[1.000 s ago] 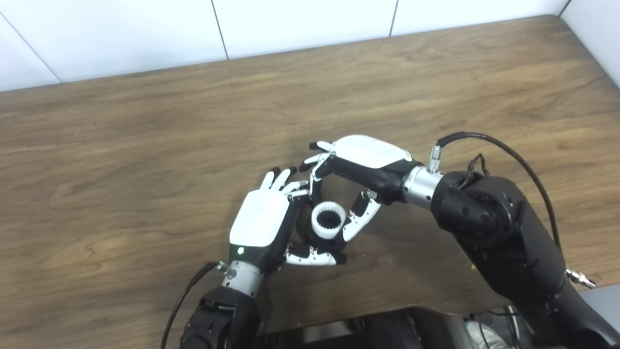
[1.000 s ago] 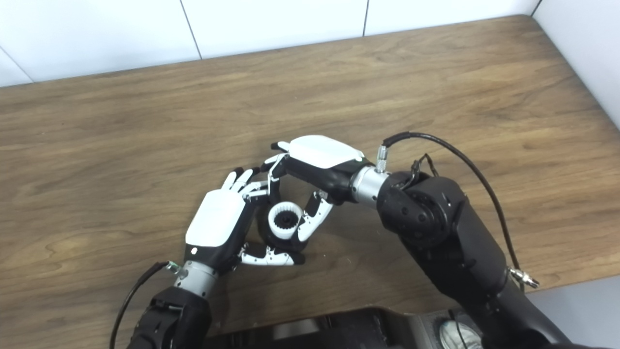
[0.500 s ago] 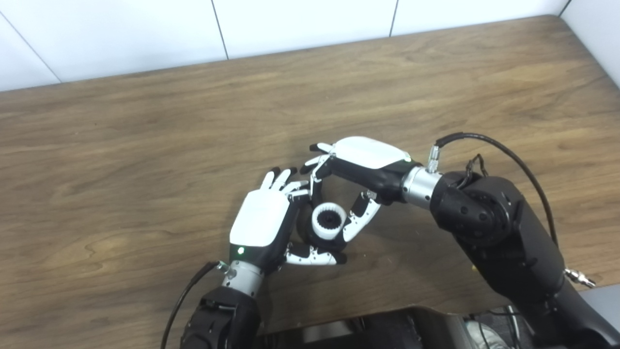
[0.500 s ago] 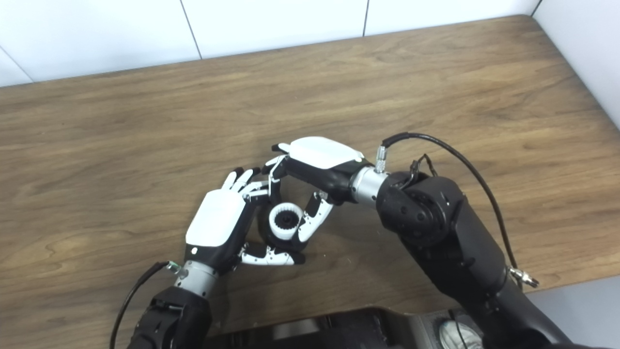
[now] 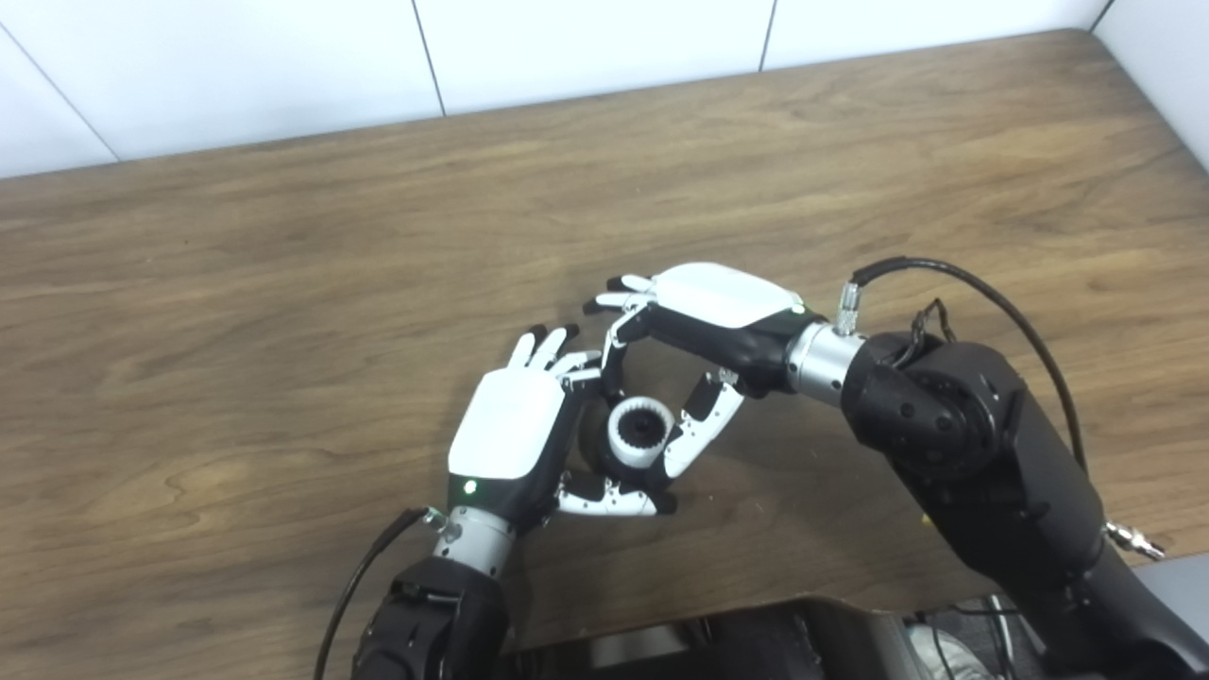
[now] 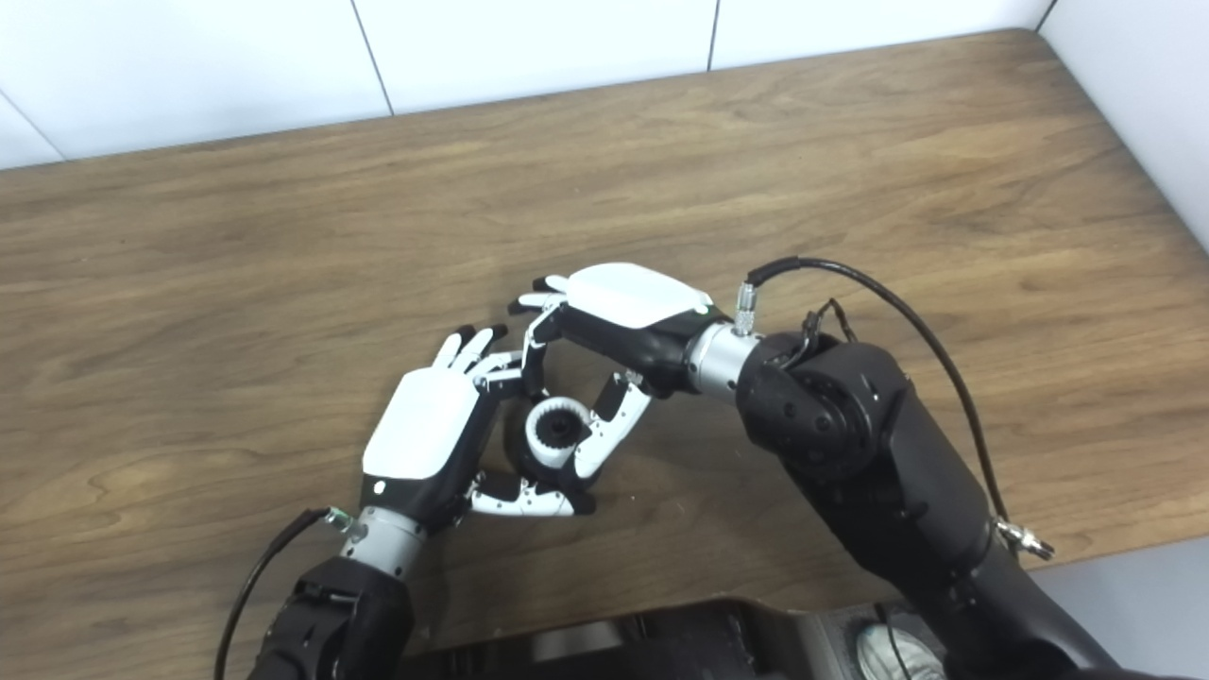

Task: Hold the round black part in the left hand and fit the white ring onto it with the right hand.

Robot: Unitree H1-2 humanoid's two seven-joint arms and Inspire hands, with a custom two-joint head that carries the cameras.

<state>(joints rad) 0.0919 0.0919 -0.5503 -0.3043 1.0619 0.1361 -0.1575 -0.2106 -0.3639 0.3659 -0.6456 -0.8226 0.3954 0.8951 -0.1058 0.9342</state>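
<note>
I'm seeing right arm coming in from 4 o'clock, elbow bent, right hand arching palm-down over table centre. Its fingers and thumb are curling around white ring, touching its sides. Left hand is rising from 6 o'clock, back toward me, fingers wrapping round black part, thumb lying under at 6 o'clock. Ring is sitting atop black part, between both hands; black part mostly hidden. Cables trailing from both wrists.
</note>
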